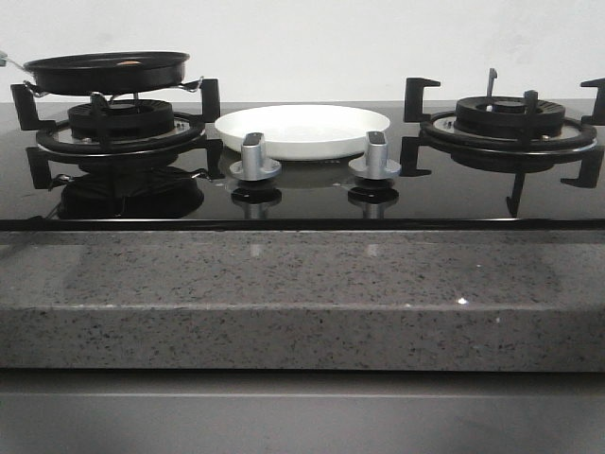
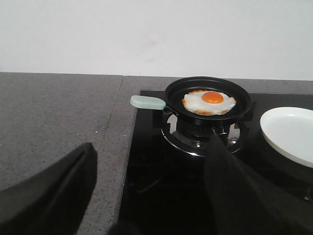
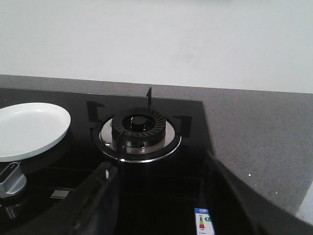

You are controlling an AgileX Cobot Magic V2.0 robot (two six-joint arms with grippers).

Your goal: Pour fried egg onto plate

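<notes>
The fried egg (image 2: 209, 102), white with an orange yolk up, lies in a small black frying pan (image 2: 208, 98) with a pale green handle (image 2: 147, 102). The pan (image 1: 106, 71) rests on the left burner (image 1: 121, 128). The white plate (image 1: 302, 130) sits empty on the black glass hob between the two burners; it also shows in both wrist views (image 2: 289, 133) (image 3: 30, 129). My left gripper (image 2: 151, 152) hangs open, well short of the pan and handle, holding nothing. My right gripper (image 3: 159, 171) is open too, in front of the right burner (image 3: 139, 131). Neither gripper shows in the front view.
Two silver knobs (image 1: 253, 161) (image 1: 374, 159) stand in front of the plate. The right burner (image 1: 509, 123) carries no pot. A speckled grey stone counter (image 1: 284, 284) surrounds the hob, and a white wall stands behind. An energy label (image 3: 204, 221) is stuck on the glass.
</notes>
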